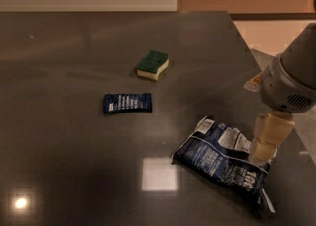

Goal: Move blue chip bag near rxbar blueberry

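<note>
The blue chip bag [222,160], crumpled dark blue foil with white print, lies flat on the dark table [74,62] at the lower right. The rxbar blueberry [127,102], a small flat blue wrapper with white text, rests left of centre, well apart from the bag. My gripper [264,146] comes in from the right edge and hangs directly over the bag's right end, its cream-coloured tip at or just above the foil.
A green-and-yellow sponge [152,65] sits behind the rxbar, toward the table's middle. The table's right edge runs diagonally close behind my arm, with pale floor beyond it. A bright ceiling-light reflection lies on the table left of the bag.
</note>
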You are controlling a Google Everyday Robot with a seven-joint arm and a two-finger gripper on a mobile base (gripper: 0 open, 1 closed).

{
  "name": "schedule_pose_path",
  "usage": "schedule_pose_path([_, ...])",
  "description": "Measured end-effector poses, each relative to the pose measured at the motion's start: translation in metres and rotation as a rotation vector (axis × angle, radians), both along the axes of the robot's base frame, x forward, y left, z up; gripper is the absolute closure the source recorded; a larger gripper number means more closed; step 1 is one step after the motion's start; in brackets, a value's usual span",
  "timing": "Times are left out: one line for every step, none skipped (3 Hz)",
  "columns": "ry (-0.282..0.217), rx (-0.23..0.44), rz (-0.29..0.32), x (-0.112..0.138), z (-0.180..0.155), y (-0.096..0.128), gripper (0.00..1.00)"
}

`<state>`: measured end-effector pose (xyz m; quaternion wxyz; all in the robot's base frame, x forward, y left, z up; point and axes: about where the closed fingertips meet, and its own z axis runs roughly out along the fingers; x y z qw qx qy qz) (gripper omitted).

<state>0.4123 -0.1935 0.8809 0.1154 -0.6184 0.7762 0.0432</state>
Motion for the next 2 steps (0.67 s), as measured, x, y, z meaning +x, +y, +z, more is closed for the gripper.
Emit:
schedule_pose_path([0.051,0.025,0.02,-0.009,-0.015,0.007,0.0])
schedule_pose_path([0.093,0.042,0.034,-0.02,-0.026,0.014,0.0])
